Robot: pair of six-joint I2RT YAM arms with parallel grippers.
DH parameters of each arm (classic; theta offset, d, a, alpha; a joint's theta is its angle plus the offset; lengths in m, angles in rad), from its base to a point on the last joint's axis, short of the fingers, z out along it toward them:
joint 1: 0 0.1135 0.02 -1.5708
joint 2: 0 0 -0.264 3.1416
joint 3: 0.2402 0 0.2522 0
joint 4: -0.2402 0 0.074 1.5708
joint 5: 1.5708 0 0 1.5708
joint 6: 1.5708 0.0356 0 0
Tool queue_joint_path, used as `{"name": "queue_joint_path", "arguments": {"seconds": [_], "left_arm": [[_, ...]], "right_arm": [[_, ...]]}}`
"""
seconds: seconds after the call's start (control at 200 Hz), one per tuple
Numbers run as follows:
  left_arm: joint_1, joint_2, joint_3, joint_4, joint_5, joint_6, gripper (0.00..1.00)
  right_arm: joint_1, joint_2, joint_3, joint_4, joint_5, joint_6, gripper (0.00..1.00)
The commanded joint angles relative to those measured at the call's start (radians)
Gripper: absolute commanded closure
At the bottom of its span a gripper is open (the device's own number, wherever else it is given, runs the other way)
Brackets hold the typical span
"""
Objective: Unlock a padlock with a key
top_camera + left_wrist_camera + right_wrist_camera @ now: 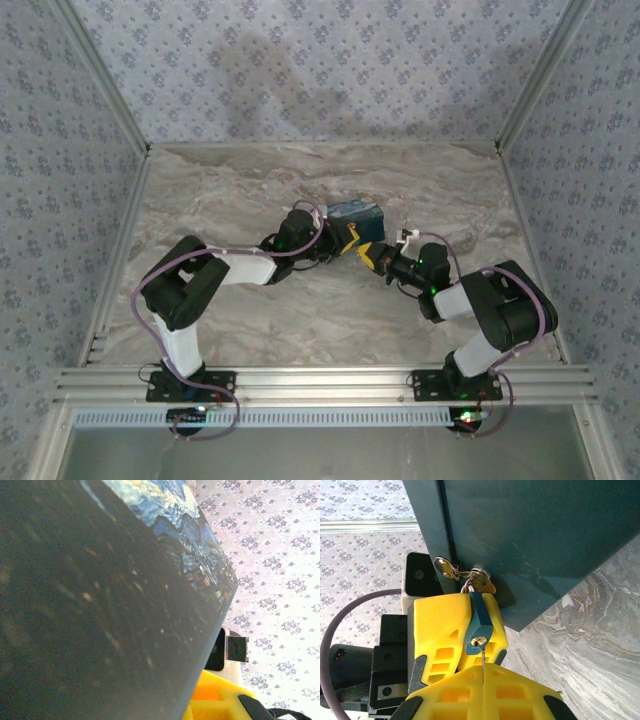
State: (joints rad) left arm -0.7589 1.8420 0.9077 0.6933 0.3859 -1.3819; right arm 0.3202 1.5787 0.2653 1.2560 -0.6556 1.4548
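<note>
The right end effector [482, 674] was pressed fully closed, its yellow fingers [445, 695] meeting in a tight seam. The key [482, 661] showed as a thin metal sliver, gripped in that seam and running straight ahead of the fingertips into the keyhole on the padlock's underside. The padlock [480, 622] sat directly in front of the tips, almost touching them. Its small blue body hung from a hasp [445, 567] on the box's edge.

The left end effector [348, 238] was narrow. In the right wrist view its yellow fingers [442, 625] flanked the padlock body and appeared to pinch it. The two end effectors met nose to nose, with hardly any gap between them.

The box [530, 530] loomed just beyond both. One dark face lay close against the left wrist camera. Its corner edge ran past the hasp, and its lower edge slanted away ahead and to the right of the right end effector. Room around the lock was tight on the box side and on the left end effector's side.

Bare marbled tabletop [590, 645] lay open to the right of the right end effector. From above, more bare tabletop spread behind both arms, out to the patterned walls [300, 60].
</note>
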Motion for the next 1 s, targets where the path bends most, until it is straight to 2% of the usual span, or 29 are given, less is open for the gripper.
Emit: {"name": "queue_joint_path", "arguments": {"seconds": [0.0, 0.405, 0.79, 0.994], "left_arm": [[0.007, -0.004, -0.002, 0.055, 0.035, 0.001, 0.99], [0.01, 0.002, -0.004, 0.073, 0.036, -0.009, 0.99], [0.012, 0.001, -0.006, 0.08, 0.032, -0.014, 0.99], [0.012, -0.001, -0.006, 0.083, 0.031, -0.014, 0.99]], "right_arm": [[-0.017, -0.005, 0.007, 0.038, -0.036, -0.022, 1.0], [-0.036, -0.043, -0.009, 0.014, -0.046, -0.035, 1.0], [-0.032, -0.181, -0.027, -0.175, -0.021, -0.134, 1.0], [-0.034, -0.173, -0.022, -0.174, -0.009, -0.136, 1.0]]}}
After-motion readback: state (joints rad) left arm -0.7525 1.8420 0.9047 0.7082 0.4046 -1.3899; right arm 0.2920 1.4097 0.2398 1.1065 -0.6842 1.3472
